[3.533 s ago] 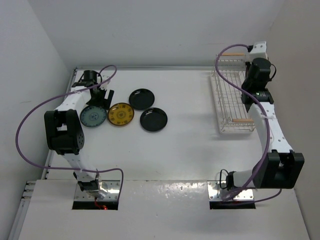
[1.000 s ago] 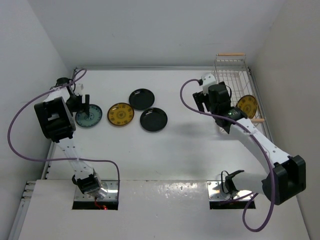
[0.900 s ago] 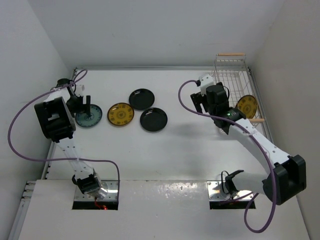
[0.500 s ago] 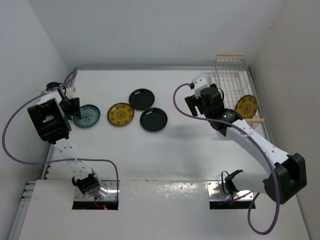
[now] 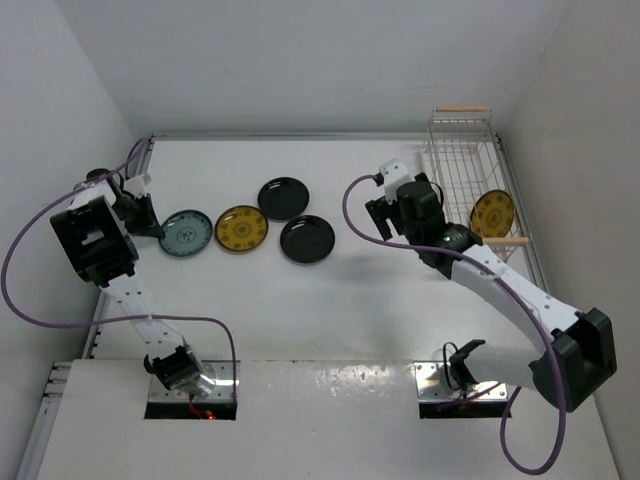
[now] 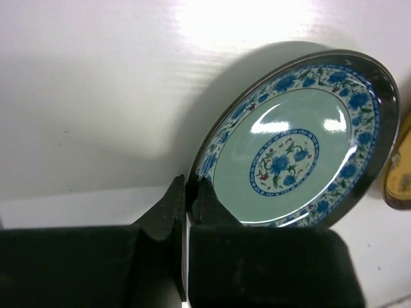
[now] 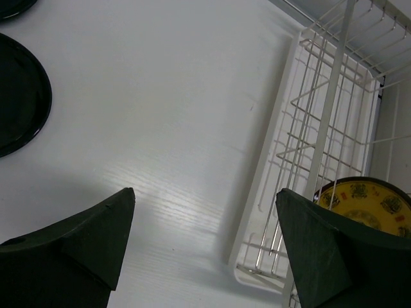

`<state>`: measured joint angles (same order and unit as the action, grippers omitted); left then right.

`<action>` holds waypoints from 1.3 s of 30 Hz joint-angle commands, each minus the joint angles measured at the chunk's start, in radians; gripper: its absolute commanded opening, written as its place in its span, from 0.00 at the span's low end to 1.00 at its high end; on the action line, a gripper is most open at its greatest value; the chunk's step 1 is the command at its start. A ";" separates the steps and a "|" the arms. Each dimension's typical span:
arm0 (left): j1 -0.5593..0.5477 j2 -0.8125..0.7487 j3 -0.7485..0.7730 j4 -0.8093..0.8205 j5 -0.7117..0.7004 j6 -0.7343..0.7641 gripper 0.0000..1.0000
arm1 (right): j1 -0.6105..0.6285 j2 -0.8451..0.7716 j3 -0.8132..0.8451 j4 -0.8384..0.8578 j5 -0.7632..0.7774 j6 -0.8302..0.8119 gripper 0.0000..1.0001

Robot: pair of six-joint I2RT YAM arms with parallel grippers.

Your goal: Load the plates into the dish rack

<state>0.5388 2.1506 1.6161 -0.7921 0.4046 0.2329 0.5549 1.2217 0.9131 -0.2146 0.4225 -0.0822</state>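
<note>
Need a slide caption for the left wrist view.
Left gripper shut at the rim of the blue-green plate, yellow plate edge at right.

In the left wrist view the yellow plate point(image 6: 399, 185) is cut off by the edge and the blue-green plate point(image 6: 289, 154) partly hidden by the left claw point(image 6: 187, 184).
</note>
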 commanded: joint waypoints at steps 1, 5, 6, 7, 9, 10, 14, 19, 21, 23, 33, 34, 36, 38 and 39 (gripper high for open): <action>0.004 -0.016 0.037 -0.107 0.113 0.086 0.00 | 0.002 -0.036 -0.010 0.046 -0.010 0.024 0.89; -0.023 -0.156 0.099 -0.116 0.217 0.121 0.00 | 0.000 -0.030 -0.003 0.044 -0.189 0.068 0.85; -0.039 -0.184 0.111 -0.116 0.217 0.121 0.00 | 0.002 -0.027 -0.006 0.049 -0.226 0.074 0.83; -0.057 -0.211 0.122 -0.116 0.226 0.135 0.00 | 0.005 -0.018 0.000 0.058 -0.322 0.117 0.83; -0.111 -0.259 0.148 -0.116 0.235 0.148 0.00 | 0.005 -0.002 0.004 0.075 -0.376 0.156 0.82; -0.129 -0.303 0.148 -0.116 0.235 0.157 0.00 | 0.007 0.016 0.013 0.095 -0.443 0.179 0.82; -0.229 -0.379 0.188 -0.116 0.235 0.148 0.00 | 0.004 0.062 0.044 0.145 -0.520 0.268 0.80; -0.335 -0.460 0.188 -0.125 0.342 0.192 0.00 | 0.005 0.111 0.063 0.277 -0.562 0.364 0.80; -0.403 -0.472 0.162 -0.154 0.472 0.226 0.00 | 0.004 0.131 0.079 0.354 -0.579 0.415 0.84; -0.453 -0.472 0.148 -0.168 0.517 0.237 0.00 | 0.008 0.176 0.107 0.400 -0.616 0.475 0.88; -0.612 -0.439 0.139 -0.177 0.579 0.215 0.00 | 0.020 0.367 0.196 0.541 -0.715 0.613 0.84; -0.622 -0.439 0.139 -0.177 0.579 0.215 0.00 | 0.023 0.377 0.196 0.555 -0.744 0.651 0.81; -0.631 -0.428 0.139 -0.177 0.579 0.206 0.00 | 0.030 0.409 0.199 0.581 -0.777 0.668 0.68; -0.640 -0.428 0.139 -0.177 0.579 0.206 0.00 | 0.033 0.420 0.202 0.577 -0.777 0.693 0.52; -0.640 -0.428 0.139 -0.177 0.579 0.206 0.00 | 0.031 0.424 0.201 0.577 -0.778 0.700 0.43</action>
<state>-0.0860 1.7218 1.7367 -0.9764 0.9203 0.4366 0.5774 1.6417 1.0725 0.2745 -0.3096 0.5537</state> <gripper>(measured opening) 0.009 0.478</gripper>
